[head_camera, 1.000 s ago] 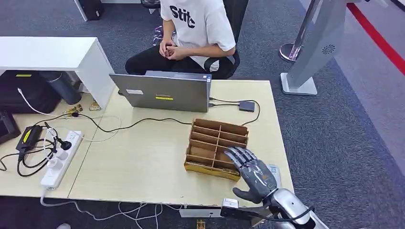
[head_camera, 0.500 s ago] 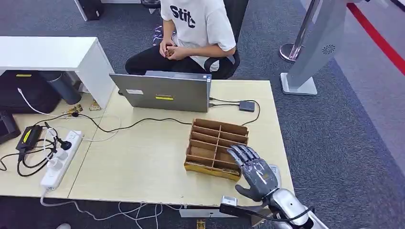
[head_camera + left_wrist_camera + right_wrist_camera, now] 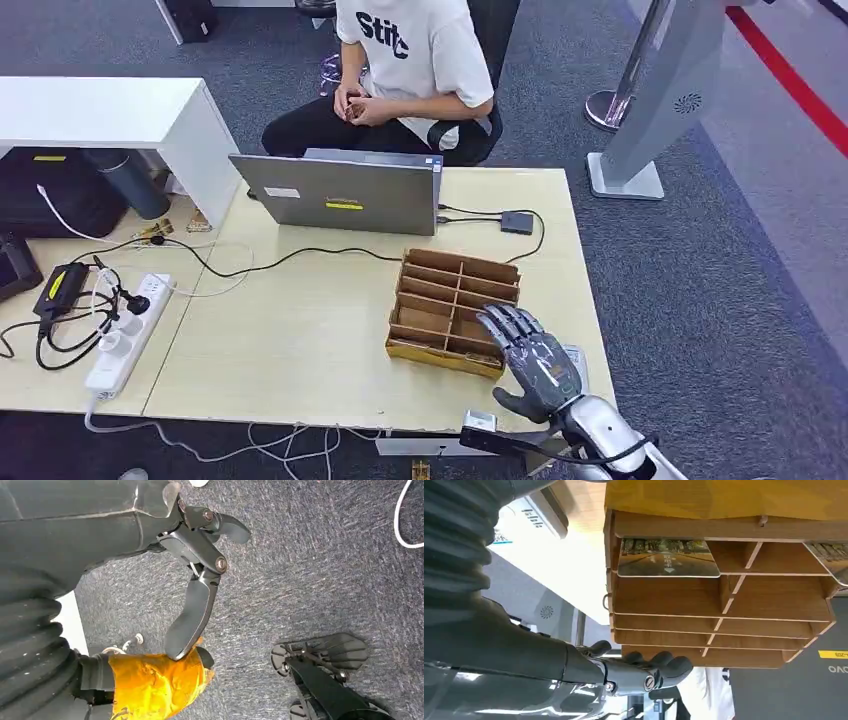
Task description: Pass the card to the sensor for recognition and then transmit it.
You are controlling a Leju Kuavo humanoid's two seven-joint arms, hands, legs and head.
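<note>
Card (image 3: pixel 668 558) inside organizer (image 3: pixel 724 600) slot

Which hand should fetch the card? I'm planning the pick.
The right hand: it hovers open over the wooden organizer, whose near slot holds the card. The left hand hangs over the carpet.

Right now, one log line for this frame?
right hand: open, over wooden organizer | card: in organizer slot, not held | left hand: hanging, holds nothing
</note>
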